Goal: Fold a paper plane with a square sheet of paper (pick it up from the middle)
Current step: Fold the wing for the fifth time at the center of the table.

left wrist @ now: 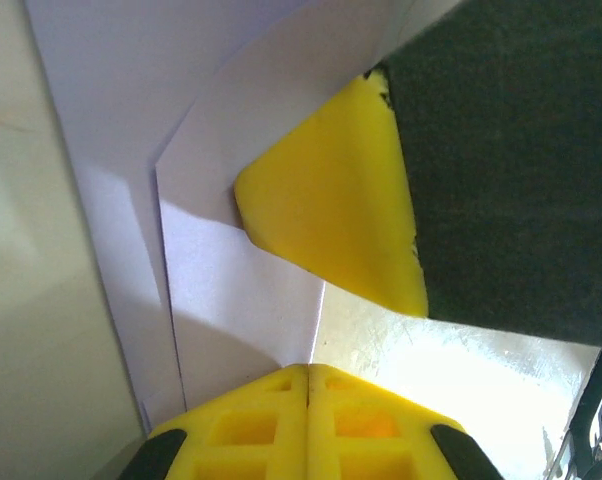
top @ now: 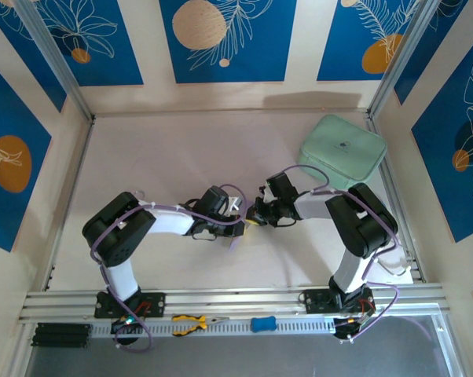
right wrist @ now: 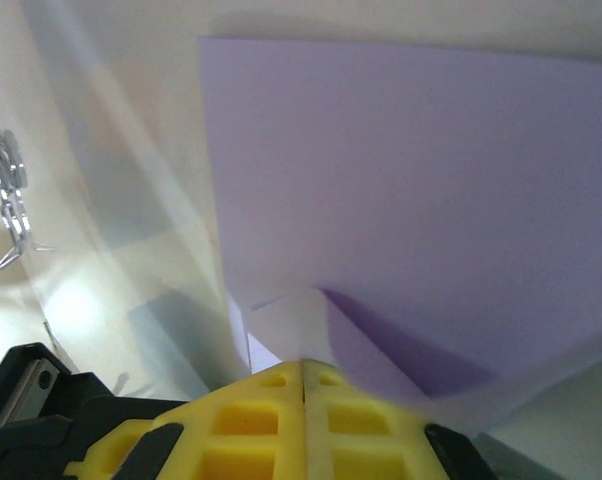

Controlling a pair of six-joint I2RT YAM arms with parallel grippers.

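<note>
— Beyond the right claw (right wrist: 303,372) and off to its right sits the only container, a mint-green case (top: 342,151) with rounded corners. It's closed up, so no idea what's inside.

— ok and the paper? where's it at

— Right between the two claws, over the middle of the table (top: 181,149), well apart from the case. The sheet of paper (right wrist: 411,180) is pale lavender and thin, and it looks lifted off the surface. On the right wrist cam it fans up and away from the fingertips as one broad smooth panel, with a small folded flap right at the jaws.

— both holding it?

— yep. Right claw is pinched fully closed on the paper's lower edge, no gap between the yellow pads. Left claw (left wrist: 308,382) same deal, clamped tight with the sheet running into the seam. Its cam shows a diagonal crease and overlapping layers just ahead of the fingers. The right claw's yellow finger is pressed against the paper a bit further ahead. So it's a part-folded sheet.
</note>
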